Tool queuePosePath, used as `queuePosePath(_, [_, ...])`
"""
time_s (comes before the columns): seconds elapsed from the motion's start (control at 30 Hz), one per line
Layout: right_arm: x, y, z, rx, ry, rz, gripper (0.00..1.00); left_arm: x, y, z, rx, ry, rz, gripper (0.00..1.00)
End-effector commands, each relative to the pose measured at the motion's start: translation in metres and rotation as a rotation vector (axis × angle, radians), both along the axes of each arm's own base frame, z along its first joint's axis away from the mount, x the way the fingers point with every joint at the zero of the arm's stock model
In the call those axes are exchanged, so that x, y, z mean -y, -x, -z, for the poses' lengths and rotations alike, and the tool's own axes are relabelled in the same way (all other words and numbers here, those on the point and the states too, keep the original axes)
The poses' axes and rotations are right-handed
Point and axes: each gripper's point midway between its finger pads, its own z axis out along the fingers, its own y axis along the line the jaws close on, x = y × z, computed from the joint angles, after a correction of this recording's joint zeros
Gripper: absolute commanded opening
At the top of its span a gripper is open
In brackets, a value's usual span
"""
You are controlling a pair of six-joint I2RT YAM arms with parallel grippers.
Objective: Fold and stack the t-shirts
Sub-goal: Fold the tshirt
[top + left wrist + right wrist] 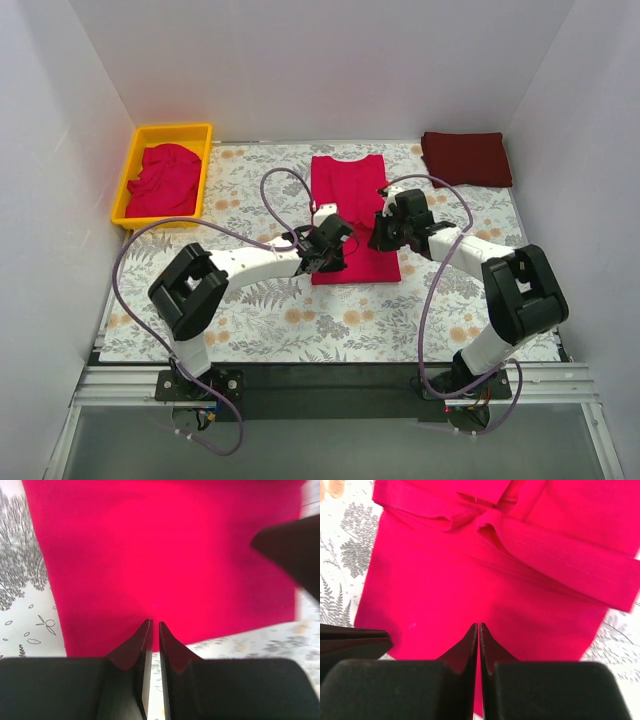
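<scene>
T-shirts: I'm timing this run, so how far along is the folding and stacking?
Done: one maroon shirt lies folded at the far right. In hand: a pink shirt, sides folded in, both jaws closed over its near end. Left: crumpled pink shirts in the yellow tray, and stacking.

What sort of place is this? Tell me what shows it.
Probably a robot lab test cell: plain white walls box in the table, left arm and right arm are bolted at its edge, a yellow tray holds shirts.
</scene>
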Motion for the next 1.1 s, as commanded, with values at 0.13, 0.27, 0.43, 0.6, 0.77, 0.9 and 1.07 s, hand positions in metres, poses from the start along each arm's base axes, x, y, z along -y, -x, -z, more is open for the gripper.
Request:
queuePosePath(0.13, [-0.019,-0.033,0.009,0.050,-0.032,-0.018,0.06,-0.017,0.022,0.052,-0.120,-0.067,-0.012,0.08])
queuePosePath(0.27, [-0.017,-0.060,0.012,0.079,-0.008,-0.005,0.06,-0.025,0.031,0.064,-0.148,-0.093,-0.008,0.07])
queuePosePath(0.43, [-0.006,-0.107,0.012,0.120,0.015,0.042,0.08,-0.033,0.046,0.073,-0.193,-0.098,0.005,0.07])
queuePosePath(0.6, [-0.005,-0.157,0.007,0.155,-0.006,0.048,0.11,-0.046,0.068,0.077,-0.241,-0.094,0.002,0.07])
queuePosePath(0.77, [-0.016,-0.155,-0.041,0.179,-0.114,-0.014,0.12,-0.053,0.093,0.067,-0.261,-0.065,0.004,0.08])
queuePosePath(0.9, [-0.023,-0.107,-0.075,0.162,-0.225,-0.097,0.17,-0.051,0.092,0.043,-0.225,0.009,-0.026,0.13])
queuePosePath(1.07, [-0.018,-0.045,-0.071,0.075,-0.340,-0.121,0.23,-0.043,0.055,-0.031,-0.021,0.130,-0.082,0.21])
